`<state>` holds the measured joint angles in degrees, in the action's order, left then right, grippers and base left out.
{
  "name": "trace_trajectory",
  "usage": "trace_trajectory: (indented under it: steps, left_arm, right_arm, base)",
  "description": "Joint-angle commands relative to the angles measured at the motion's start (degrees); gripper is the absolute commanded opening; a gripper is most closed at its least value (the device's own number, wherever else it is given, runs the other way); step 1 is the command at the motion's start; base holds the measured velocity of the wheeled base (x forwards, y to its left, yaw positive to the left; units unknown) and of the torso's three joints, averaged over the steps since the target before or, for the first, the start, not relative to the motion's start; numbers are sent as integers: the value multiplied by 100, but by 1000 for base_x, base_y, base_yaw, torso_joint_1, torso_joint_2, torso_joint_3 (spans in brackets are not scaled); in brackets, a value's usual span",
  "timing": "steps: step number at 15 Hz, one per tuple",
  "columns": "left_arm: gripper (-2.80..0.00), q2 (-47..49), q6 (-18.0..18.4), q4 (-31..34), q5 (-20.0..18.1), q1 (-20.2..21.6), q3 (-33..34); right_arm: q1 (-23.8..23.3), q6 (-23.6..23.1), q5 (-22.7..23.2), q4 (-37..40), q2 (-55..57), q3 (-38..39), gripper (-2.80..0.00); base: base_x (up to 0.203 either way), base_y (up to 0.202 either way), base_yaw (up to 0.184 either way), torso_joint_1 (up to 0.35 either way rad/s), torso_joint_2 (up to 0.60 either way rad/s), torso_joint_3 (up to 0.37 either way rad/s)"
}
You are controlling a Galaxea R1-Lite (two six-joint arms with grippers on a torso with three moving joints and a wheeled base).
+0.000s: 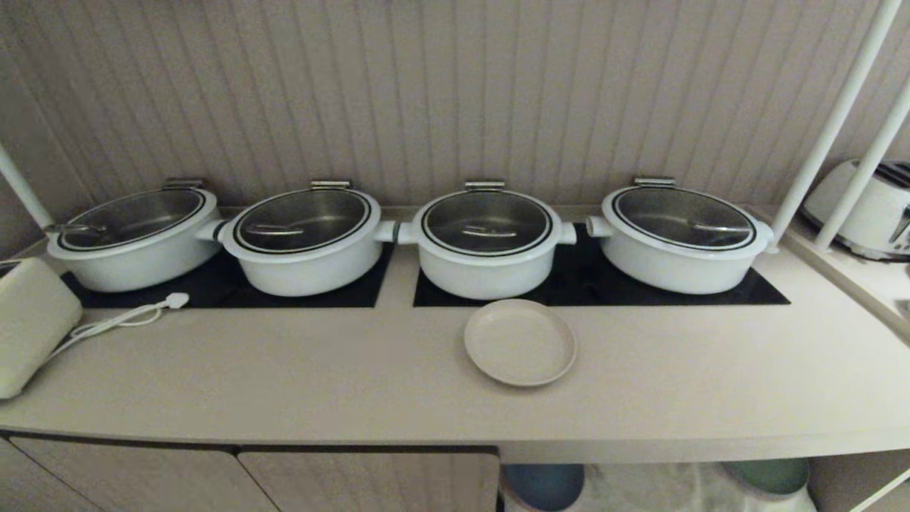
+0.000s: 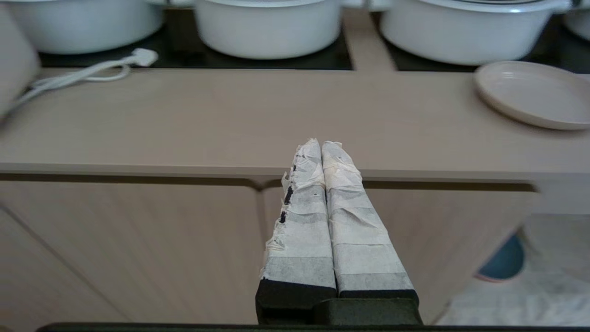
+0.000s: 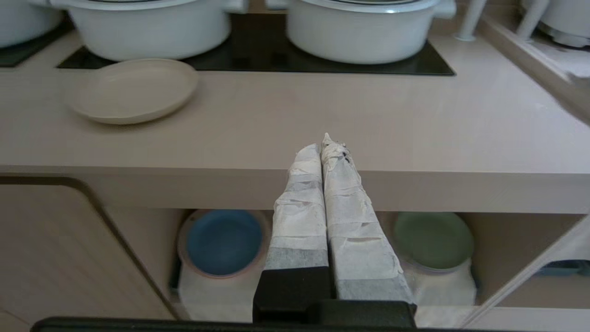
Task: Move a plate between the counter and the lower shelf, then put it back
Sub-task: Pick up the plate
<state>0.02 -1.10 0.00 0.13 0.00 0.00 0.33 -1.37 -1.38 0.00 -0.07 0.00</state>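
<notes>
Matte beige plate (image 1: 520,342) is lying flat on the counter (image 1: 284,370), untouched. Left gripper (image 2: 321,146) and right gripper (image 3: 321,146) are being held closed, empty, before the counter edge. The low rim is best pinched from the near side after the fingers are opened.

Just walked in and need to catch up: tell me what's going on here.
Nothing is being handled yet. The plate sits on the counter in front of the pots. Both grippers, left gripper and right gripper, hang before the counter's front edge with jaws shut and empty. Below, the lower shelf holds a blue plate and a green plate.
</notes>
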Motion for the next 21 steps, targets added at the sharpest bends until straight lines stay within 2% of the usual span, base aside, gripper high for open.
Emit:
trace_trajectory:
  steps: [1, 5, 21]
  left_arm:
    - [-280, -2, 4, 0, 4, 0, 0]
    - [-280, -2, -4, 0, 4, 0, 0]
    - [-280, -2, -5, 0, 4, 0, 0]
  right_arm:
    - [2, -3, -3, 0, 7, 0, -280]
    - [2, -3, -3, 0, 7, -7, -280]
    - [2, -12, -3, 0, 7, 0, -280]
  base:
    - [0, 199, 3, -1, 2, 2]
    - [0, 165, -2, 3, 1, 3]
    - [0, 0, 0, 0, 0, 0]
